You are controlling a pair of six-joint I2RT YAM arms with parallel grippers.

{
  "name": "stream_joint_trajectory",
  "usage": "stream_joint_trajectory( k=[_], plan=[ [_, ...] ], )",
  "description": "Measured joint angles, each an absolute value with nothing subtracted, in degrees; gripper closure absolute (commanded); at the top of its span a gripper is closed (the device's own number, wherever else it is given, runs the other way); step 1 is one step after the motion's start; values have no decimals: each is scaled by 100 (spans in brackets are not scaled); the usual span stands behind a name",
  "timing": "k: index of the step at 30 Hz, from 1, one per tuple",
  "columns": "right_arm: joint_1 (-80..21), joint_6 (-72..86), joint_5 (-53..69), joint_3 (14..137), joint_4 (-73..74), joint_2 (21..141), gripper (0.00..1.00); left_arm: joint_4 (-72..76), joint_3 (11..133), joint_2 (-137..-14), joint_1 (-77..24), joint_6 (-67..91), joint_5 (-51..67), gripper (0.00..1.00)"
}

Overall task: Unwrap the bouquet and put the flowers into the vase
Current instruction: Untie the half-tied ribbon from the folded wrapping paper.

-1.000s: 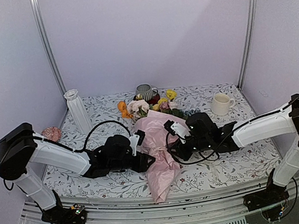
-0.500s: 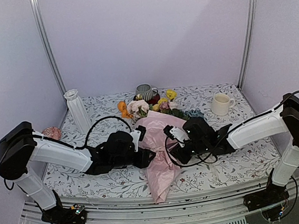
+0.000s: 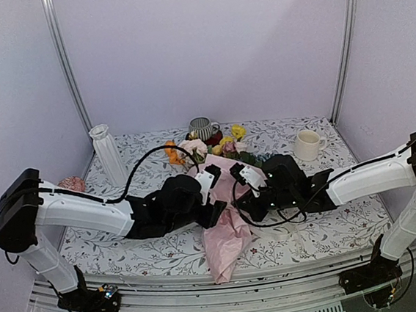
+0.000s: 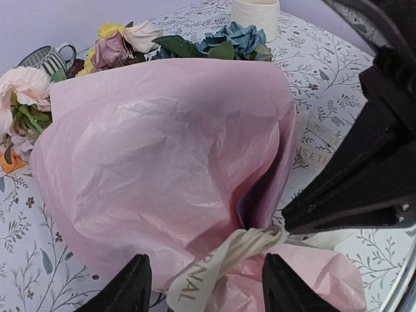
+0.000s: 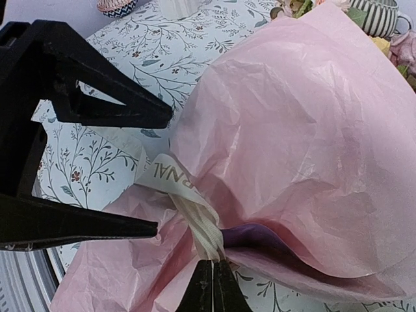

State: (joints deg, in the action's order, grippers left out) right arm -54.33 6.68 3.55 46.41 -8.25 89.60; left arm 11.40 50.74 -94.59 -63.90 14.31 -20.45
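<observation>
A pink-wrapped bouquet (image 3: 229, 236) lies on the surface (image 3: 325, 226), flowers (image 3: 222, 146) toward the back. The right fingers (image 5: 207, 286) are pinched together on its ribbon (image 5: 195, 218). The left fingers (image 4: 127, 289) are apart, straddling the tied waist.

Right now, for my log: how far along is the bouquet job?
Done: nothing; the crinkled pink tissue-paper bouquet lies wrapped, pale ribbon tied. In hand: right gripper shut on that ribbon, left gripper open around it. Left: unwrapping, then moving the mixed flowers into the tall white ribbed vase.
</observation>
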Motion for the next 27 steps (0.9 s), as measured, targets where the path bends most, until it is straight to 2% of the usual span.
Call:
stream_joint_trajectory(
  k=[2, 8, 13, 22, 25, 27],
  plan=[
    [-5433, 676, 357, 4641, -829, 8960, 94, 1100, 5183, -9572, -6392, 1317, -2147, 42],
    [-5433, 718, 362, 4641, -862, 8958, 78, 932, 5315, -9874, -6399, 1135, -2241, 43],
    [-5433, 731, 355, 4641, -886, 8965, 73, 908, 5312, -9961, -6399, 1096, -2250, 43],
    [-5433, 764, 373, 4687, -1033, 9459, 76, 895, 5319, -10162, -6401, 1166, -2561, 54],
    [-5433, 773, 386, 4698, -1035, 9500, 80, 869, 5328, -10171, -6401, 1269, -2759, 56],
    [-5433, 786, 384, 4711, -1037, 9500, 88, 873, 5332, -10171, -6401, 1345, -2851, 58]
  ],
)
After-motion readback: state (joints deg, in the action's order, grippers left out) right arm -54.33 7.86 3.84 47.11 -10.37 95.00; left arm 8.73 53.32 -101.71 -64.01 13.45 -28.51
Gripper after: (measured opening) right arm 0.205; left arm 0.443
